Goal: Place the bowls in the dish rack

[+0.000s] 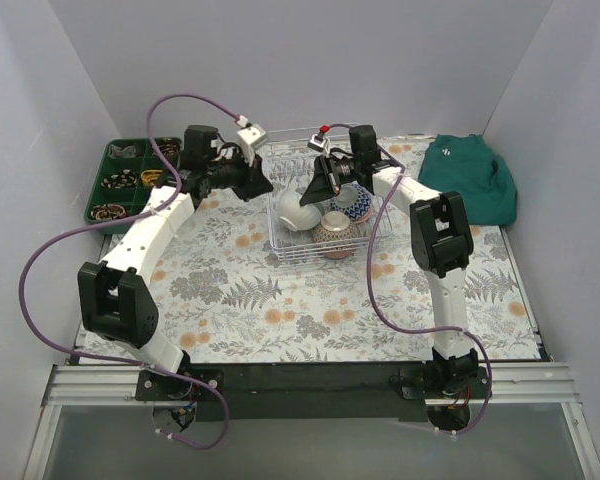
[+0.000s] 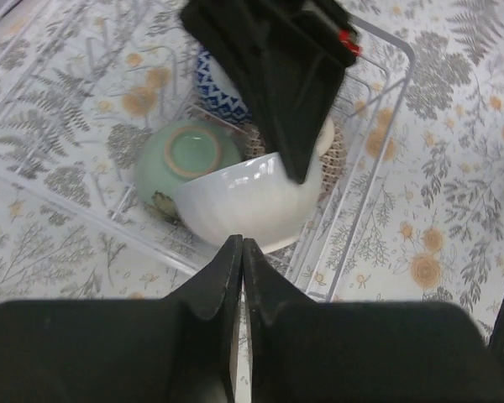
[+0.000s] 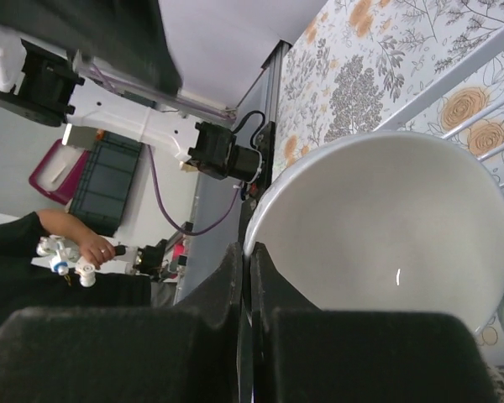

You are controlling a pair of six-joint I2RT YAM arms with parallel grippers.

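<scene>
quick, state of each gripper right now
Left gripper: closed, holding nothing.
Right gripper: closed on the rim of the white bowl.

In left wrist view, most of brown bowl (image 2: 343,164) behind white bowl (image 2: 252,208)

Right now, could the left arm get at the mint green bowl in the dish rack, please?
Probably yes. The left gripper hangs at the dish rack's edge with the mint green bowl just ahead and the wire wall and the white bowl between. Its jaws are shut, though, and the white bowl crowds it.
</scene>
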